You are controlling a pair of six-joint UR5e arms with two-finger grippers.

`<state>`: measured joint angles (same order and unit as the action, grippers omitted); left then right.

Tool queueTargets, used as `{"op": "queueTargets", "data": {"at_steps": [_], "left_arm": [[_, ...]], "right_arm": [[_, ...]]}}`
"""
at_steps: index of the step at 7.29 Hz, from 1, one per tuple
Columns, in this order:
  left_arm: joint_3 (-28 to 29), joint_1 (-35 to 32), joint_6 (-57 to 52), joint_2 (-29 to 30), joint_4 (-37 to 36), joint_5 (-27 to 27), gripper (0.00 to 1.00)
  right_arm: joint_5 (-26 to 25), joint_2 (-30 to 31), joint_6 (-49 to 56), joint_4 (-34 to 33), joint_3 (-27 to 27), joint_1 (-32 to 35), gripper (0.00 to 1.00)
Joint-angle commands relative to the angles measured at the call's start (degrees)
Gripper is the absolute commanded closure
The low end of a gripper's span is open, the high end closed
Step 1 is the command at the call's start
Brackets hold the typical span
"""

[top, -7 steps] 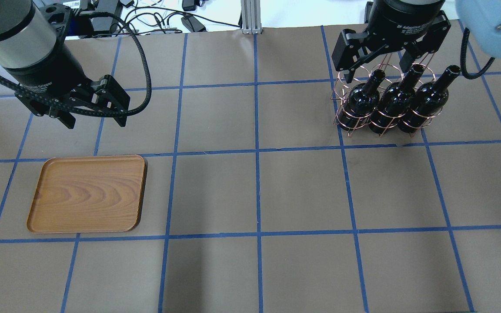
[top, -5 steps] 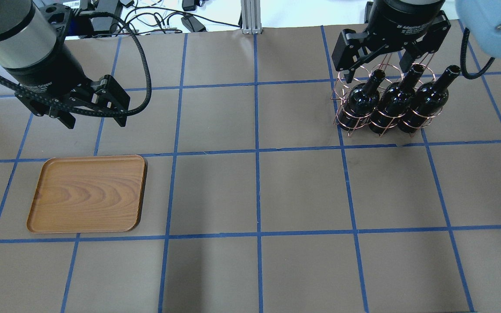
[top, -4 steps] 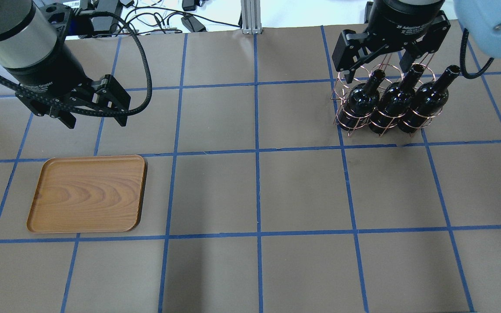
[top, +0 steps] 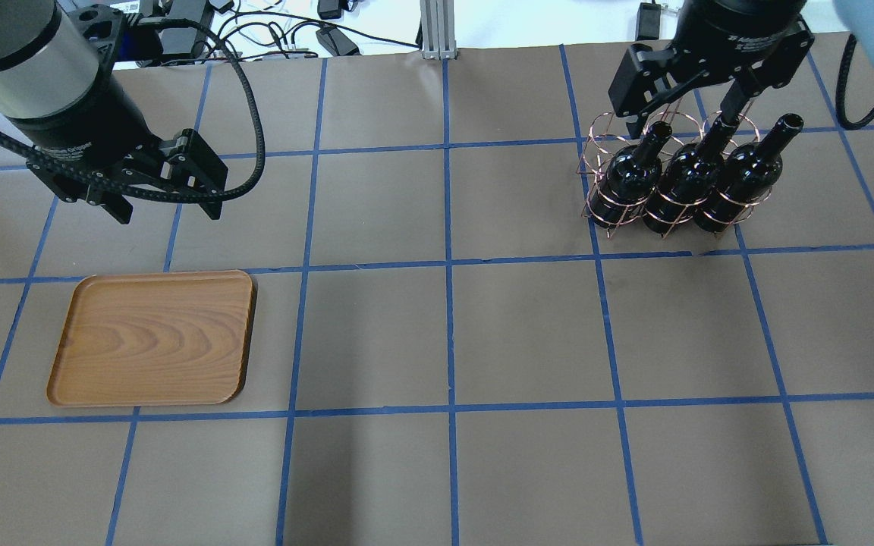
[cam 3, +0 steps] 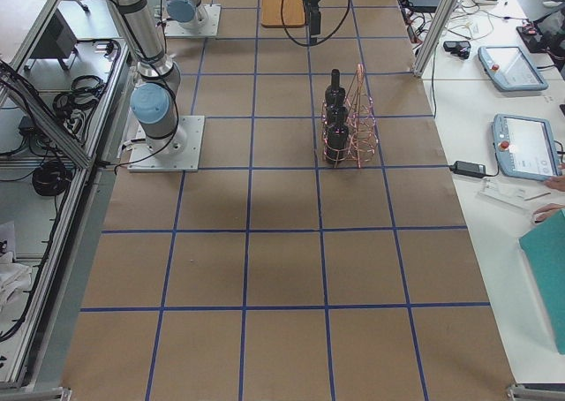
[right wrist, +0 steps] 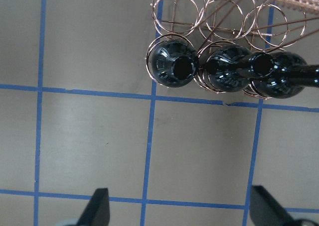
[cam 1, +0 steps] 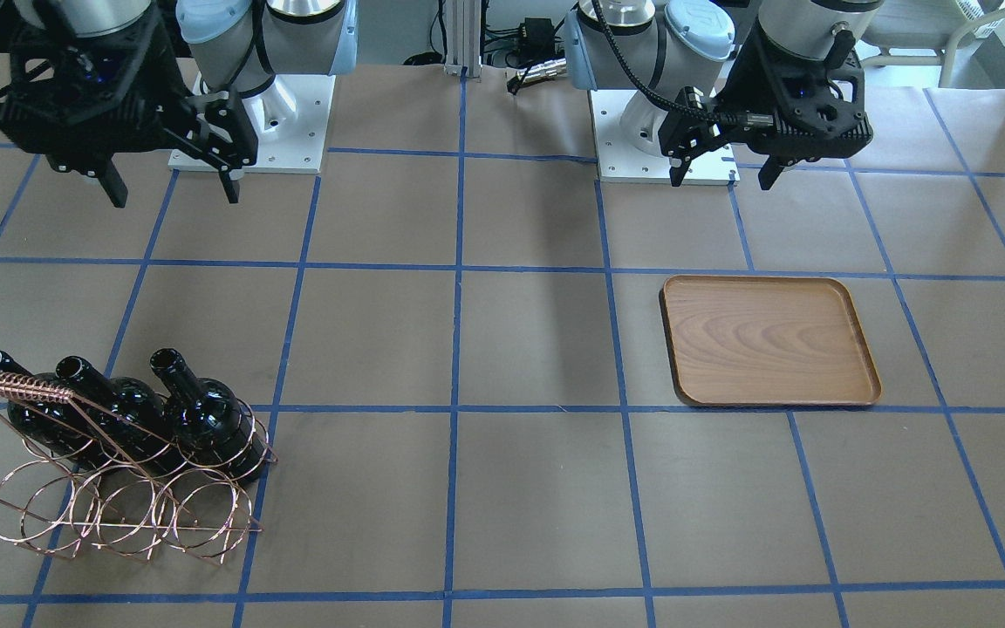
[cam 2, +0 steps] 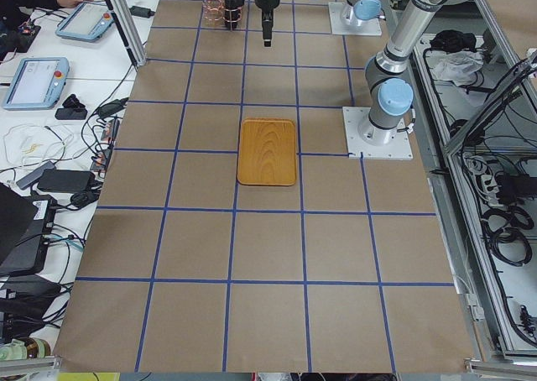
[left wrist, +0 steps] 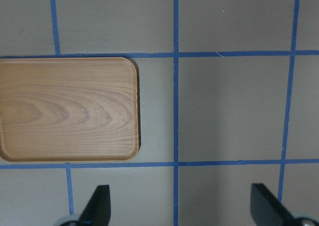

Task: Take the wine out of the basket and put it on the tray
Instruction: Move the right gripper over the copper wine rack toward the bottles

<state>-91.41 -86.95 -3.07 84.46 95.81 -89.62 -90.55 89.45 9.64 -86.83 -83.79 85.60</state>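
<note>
Three black wine bottles (top: 683, 178) stand leaning in the copper wire basket (top: 598, 144), also in the front view (cam 1: 119, 515) with the bottles (cam 1: 197, 414). My right gripper (top: 683, 106) is open and empty, high above the basket's robot side, apart from the bottles. Its wrist view looks down on the bottle mouths (right wrist: 182, 66), its gripper (right wrist: 182, 211) below them in the picture. The brown wooden tray (top: 152, 337) lies empty, also in the left wrist view (left wrist: 67, 109). My left gripper (top: 166, 211) is open and empty high above the table, off the tray's basket-side edge.
The table is brown paper with a blue tape grid (top: 448, 262). The two arm bases (cam 1: 249, 131) stand on the robot's side. Cables and a metal post (top: 433, 30) lie at that table edge. Operators' tablets (cam 3: 525, 145) sit on side desks.
My right gripper has shifted to the right and toward the top of the overhead view, still open. The left arm, the bottles and the tray have hardly moved.
</note>
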Motion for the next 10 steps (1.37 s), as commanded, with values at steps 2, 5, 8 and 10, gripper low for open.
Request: {"op": "queueTargets", "data": {"at_steps": [2,5,8,10], "left_arm": [[0.0,0.0,0.0,0.0,-0.1,0.0,0.00],[0.0,-0.1,0.1,0.0,-0.1,0.1,0.00],[0.0,-0.1,0.1,0.1,-0.1,0.0,0.00],[0.0,-0.1,0.0,0.1,0.1,0.0,0.00]], "right_arm": [[0.5,-3.9,6.9,-6.9,-4.8,-9.5,0.00],[0.5,-10.9,5.9,-14.3,-4.6,-9.4,0.00],[0.6,-13.0,2.4,-16.2,-4.0,-8.8,0.01],[0.4,-13.6,0.5,-17.1,-3.2,-7.2,0.03]]}}
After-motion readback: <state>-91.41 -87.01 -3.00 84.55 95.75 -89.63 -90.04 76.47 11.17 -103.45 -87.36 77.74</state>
